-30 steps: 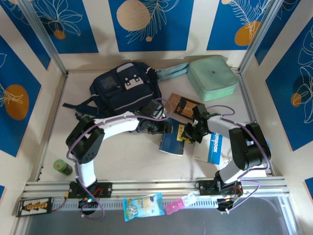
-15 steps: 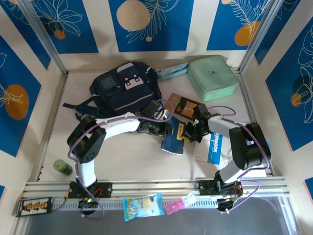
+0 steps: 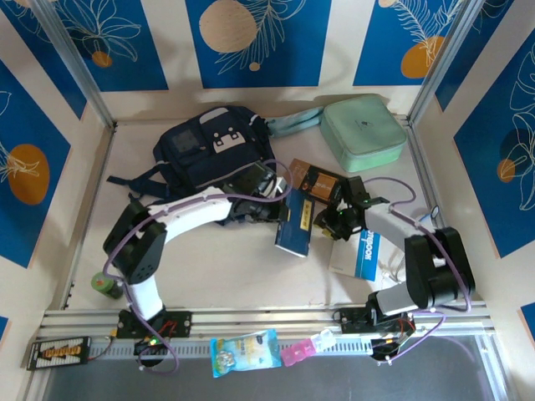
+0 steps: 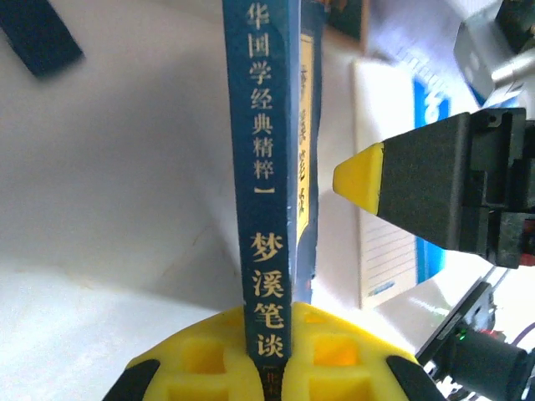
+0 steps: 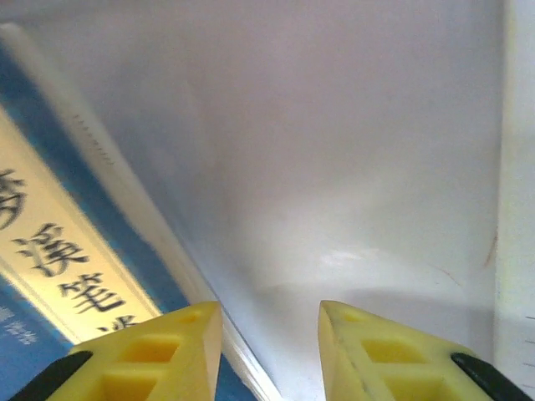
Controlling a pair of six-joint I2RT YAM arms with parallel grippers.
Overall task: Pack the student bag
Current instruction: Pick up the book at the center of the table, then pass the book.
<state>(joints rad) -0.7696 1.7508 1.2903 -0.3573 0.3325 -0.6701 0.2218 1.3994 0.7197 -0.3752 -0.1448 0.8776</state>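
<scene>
**Q:** Navy fabric first: where is the student bag (image 3: 211,149)?

**A:** It lies at the far left of the pale table (image 3: 209,267), towards the back wall. Its grey patch faces up and its straps trail off to the left. Neither arm touches it.

**Q:** What is the left gripper (image 4: 267,351) doing?

**A:** Its yellow fingers are closed tight on a blue book (image 4: 261,167), one on each cover. The spine, lettered in gold Chinese characters, faces the left wrist camera. From above, the book sits near the table's centre, just right of the bag's near corner.

**Q:** And the right gripper (image 5: 269,334)?

**A:** Its fingers stand partly open with bare table showing in the gap, and they hold nothing. The blue book runs along the outer side of one finger (whether they touch, I cannot tell). In the left wrist view, a yellow fingertip points at the book's cover with a narrow gap between them.

**Q:** What else is on the table?

**A:** A mint green case (image 3: 364,132) sits at the back right and a brown book (image 3: 316,180) lies in front of it. A white and blue book (image 3: 359,253) lies flat beside the right arm. A small green canister (image 3: 105,285) stands at the near left edge.
</scene>
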